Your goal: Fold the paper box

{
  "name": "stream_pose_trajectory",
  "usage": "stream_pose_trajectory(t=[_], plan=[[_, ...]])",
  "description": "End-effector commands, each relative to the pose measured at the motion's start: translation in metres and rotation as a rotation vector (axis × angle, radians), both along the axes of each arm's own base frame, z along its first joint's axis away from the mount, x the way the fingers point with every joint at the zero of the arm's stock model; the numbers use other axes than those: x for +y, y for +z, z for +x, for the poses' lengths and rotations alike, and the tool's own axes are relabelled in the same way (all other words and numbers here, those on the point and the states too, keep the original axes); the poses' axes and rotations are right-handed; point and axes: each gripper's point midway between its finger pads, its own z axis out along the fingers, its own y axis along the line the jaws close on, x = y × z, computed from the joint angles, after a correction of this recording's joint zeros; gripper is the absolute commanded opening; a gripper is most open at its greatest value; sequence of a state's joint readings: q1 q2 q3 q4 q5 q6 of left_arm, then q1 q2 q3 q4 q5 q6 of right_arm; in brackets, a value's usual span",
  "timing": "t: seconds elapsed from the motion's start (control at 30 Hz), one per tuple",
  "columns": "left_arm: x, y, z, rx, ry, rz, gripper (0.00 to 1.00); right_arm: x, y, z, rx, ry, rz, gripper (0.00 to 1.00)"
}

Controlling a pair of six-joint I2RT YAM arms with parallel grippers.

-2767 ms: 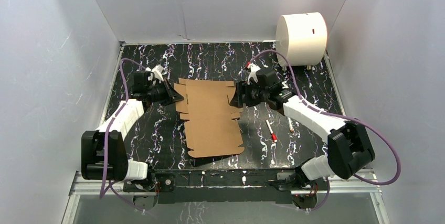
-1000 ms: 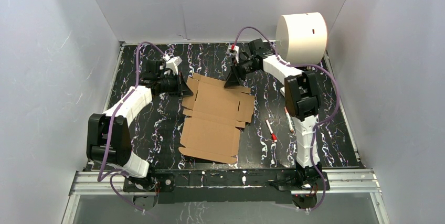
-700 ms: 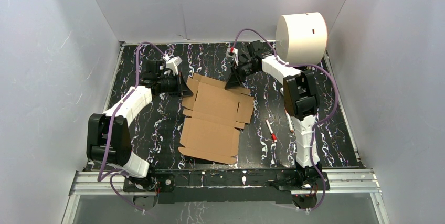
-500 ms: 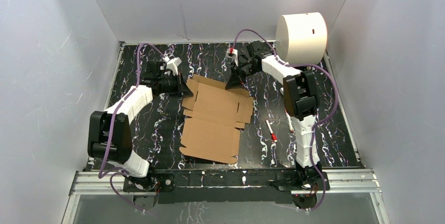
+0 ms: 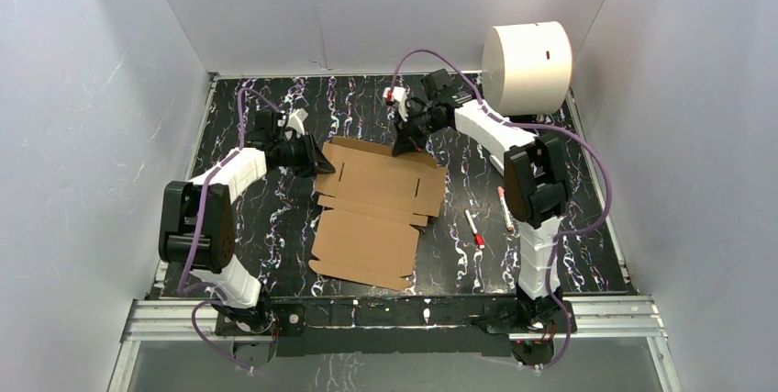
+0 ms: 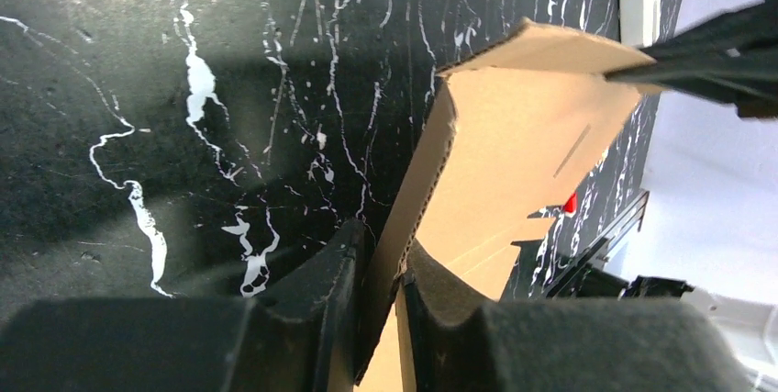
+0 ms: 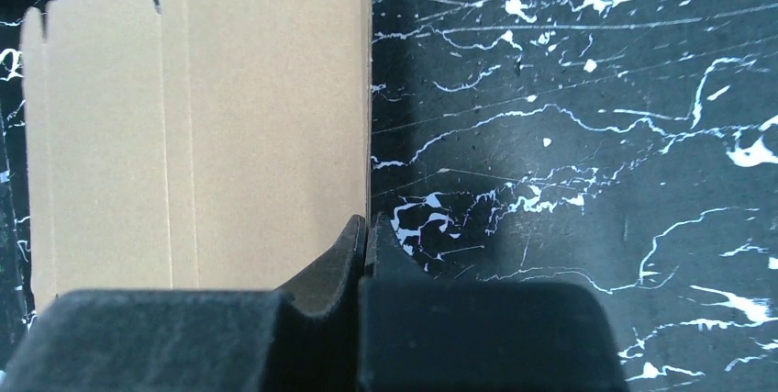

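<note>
A black table [image 5: 275, 227] veined with white is sitting inside plain white walls [image 5: 367, 6], and a metal rail [image 5: 385, 314] is running along its near edge. The paper box [image 5: 376, 208] is lying mostly flat at the table's middle, with its far flap standing up. A white cylinder [image 5: 527, 66] is resting at the far right corner. A red-tipped pen [image 5: 473, 228] and a second pen [image 5: 505, 208] are lying right of the box.

The right gripper [image 7: 367, 227] is pinching the raised flap's edge, jaws closed together. The left gripper [image 6: 383, 245] is straddling the flap's left edge with its jaws slightly apart. Whether they are pressing the cardboard is hard to tell. Each wrist view is cutting off part of the box, and the fingers are hiding the gripped edges.
</note>
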State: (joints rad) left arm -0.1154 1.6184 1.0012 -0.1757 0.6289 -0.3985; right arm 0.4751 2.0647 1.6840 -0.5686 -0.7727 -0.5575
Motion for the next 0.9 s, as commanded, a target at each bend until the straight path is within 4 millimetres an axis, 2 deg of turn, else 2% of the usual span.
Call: stream_pose_trajectory(t=[0.0,0.27,0.5,0.67,0.87], plan=[[0.008,-0.01,-0.001,0.095,0.068,-0.043,0.18,0.012,0.042,0.001,-0.158,0.015,0.035,0.0],[0.021,-0.018,0.003,0.123,0.121,-0.024,0.36,0.014,0.057,-0.016,-0.183,0.034,0.034,0.0],[0.044,-0.009,0.012,0.076,0.193,0.052,0.52,0.012,0.062,-0.02,-0.198,0.023,0.021,0.0],[0.052,-0.005,0.018,0.075,0.228,0.051,0.57,0.011,0.068,-0.021,-0.219,0.012,0.012,0.0],[0.052,0.033,0.026,-0.028,0.236,0.038,0.6,0.012,0.069,-0.025,-0.244,0.012,-0.019,0.0]])
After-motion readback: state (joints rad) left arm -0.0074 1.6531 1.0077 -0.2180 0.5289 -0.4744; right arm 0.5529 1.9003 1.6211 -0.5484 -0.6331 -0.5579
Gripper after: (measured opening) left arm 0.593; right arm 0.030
